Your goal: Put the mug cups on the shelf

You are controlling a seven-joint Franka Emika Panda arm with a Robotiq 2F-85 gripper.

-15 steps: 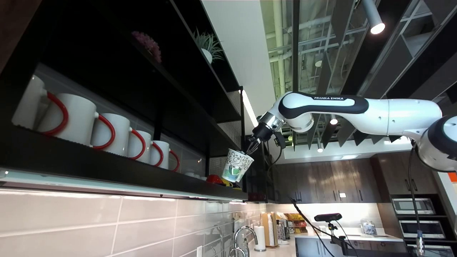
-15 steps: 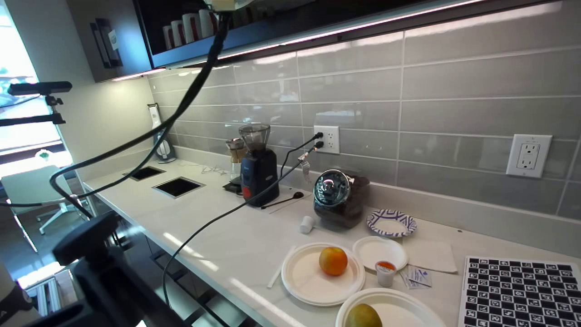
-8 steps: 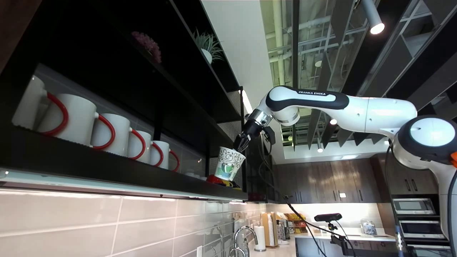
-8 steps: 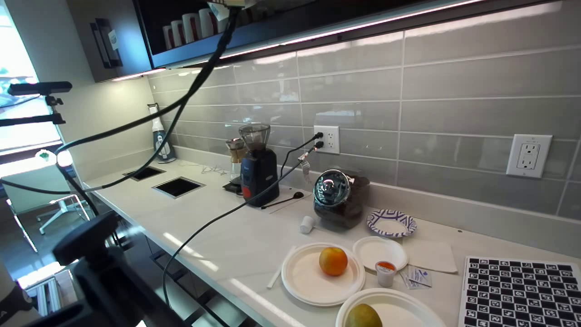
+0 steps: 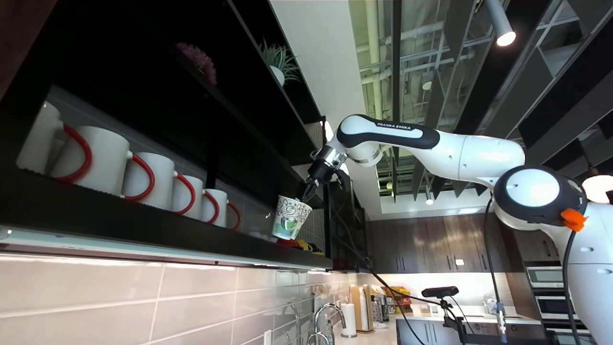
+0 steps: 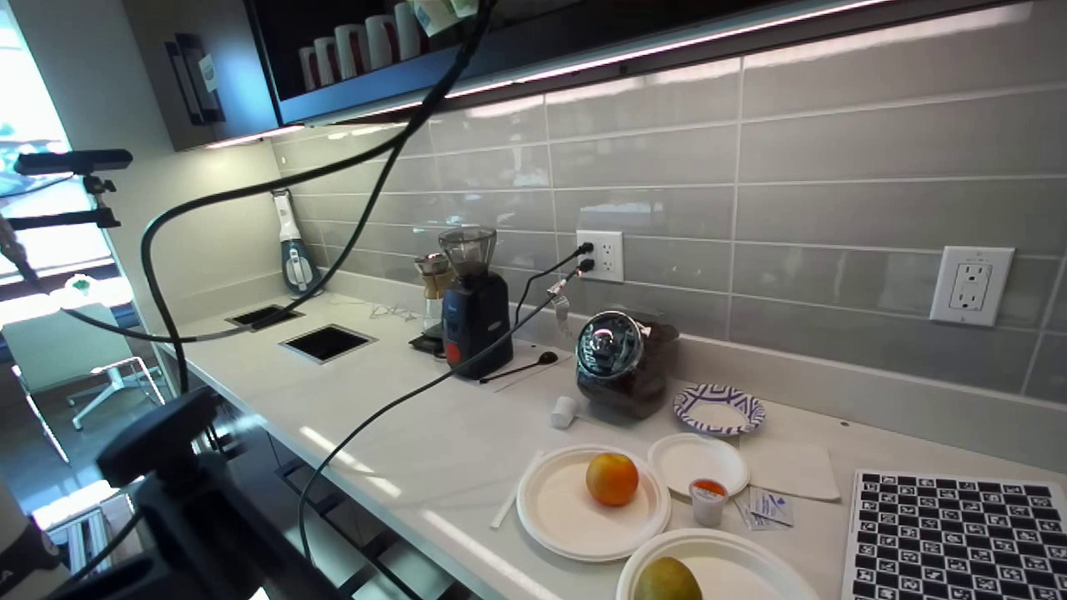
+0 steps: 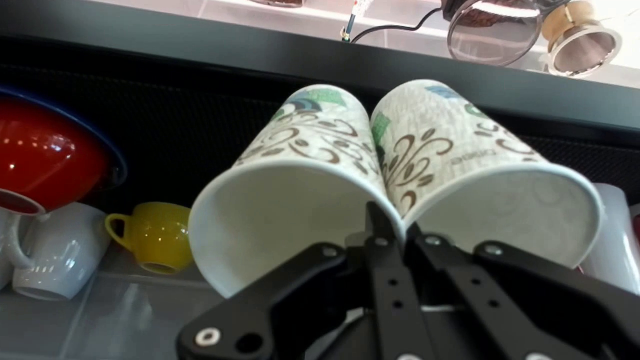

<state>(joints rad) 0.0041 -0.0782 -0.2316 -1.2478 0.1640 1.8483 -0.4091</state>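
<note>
Two pale paper cups with green and brown markings show side by side in the wrist view, a left cup (image 7: 320, 135) and a right cup (image 7: 440, 145). My gripper (image 7: 392, 225) is shut on their touching rims, with one finger inside each cup. In an exterior view only one held cup (image 5: 290, 218) shows clearly below the gripper (image 5: 306, 194); the other is hidden behind it. The cups are slightly tilted, at the height of the dark lower shelf (image 5: 191, 235). I cannot tell whether they touch it. A held cup (image 6: 438, 15) is cut off at the top in an exterior view.
White red-handled mugs (image 5: 148, 179) stand in a row on the shelf. A red bowl (image 7: 50, 150), a yellow mug (image 7: 157, 237) and a white mug (image 7: 62, 250) are beside the cups. The upper shelf board (image 5: 249, 134) runs above. Arm cables (image 6: 367, 158) hang over the counter.
The arm has moved the cups leftward in an exterior view, along the shelf toward the red-handled mugs. The cups are now less tilted. The grip is unchanged.
</note>
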